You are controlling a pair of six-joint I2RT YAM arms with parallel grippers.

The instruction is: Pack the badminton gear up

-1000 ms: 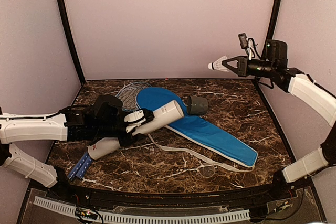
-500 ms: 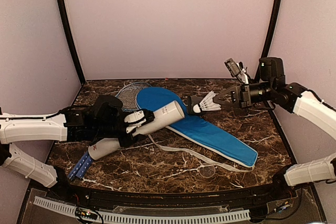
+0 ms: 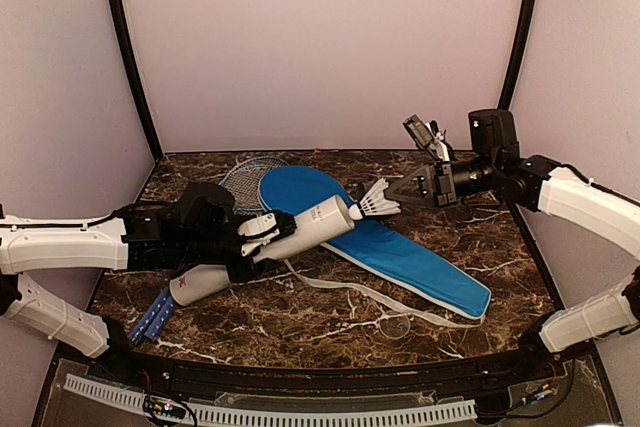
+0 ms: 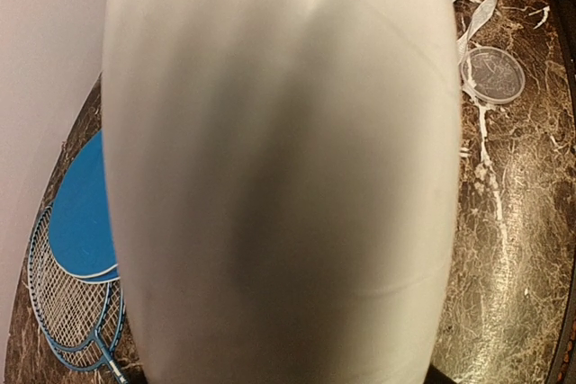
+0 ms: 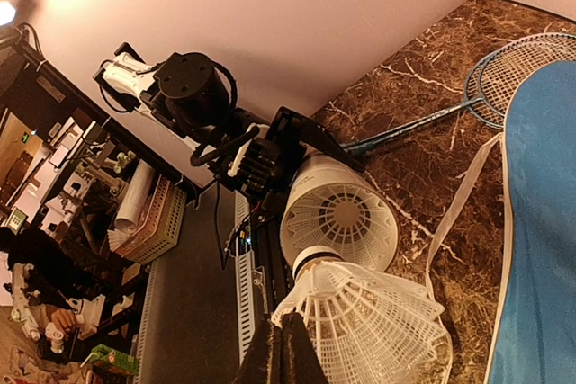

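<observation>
The left claw [image 3: 258, 232] is clamped around the middle of the white tube [image 3: 305, 227]. It holds the tube tilted over the left half of the table [image 3: 300, 319], with the open mouth raised and pointing right. The right claw [image 3: 397, 197] is pinched tight on the feather rim of a shuttlecock [image 3: 375, 199], whose round cork nose sits just at the mouth of the tube.

The overhead view alone shows the whole layout. The blue bag [image 3: 400, 247] lies flat from far left to near right, with its white strap [image 3: 350, 292] trailing toward the near edge. The rackets [image 3: 248, 177] have their heads partly under the far end of the bag. Their blue handles stick out at near left, below the left arm.

The right wrist view looks straight down the tube and shows the ribbed white skirt of a second shuttlecock [image 5: 340, 213] already inside it. No other view shows this. It also shows the closed fingertips [image 5: 281, 352] gripping the held shuttlecock's skirt.

In the left wrist view the tube fills nearly the whole frame and hides the claw's own fingers. At the edges are a small clear lid [image 4: 490, 74] lying on the table beside the strap, and the racket heads at the lower left.
</observation>
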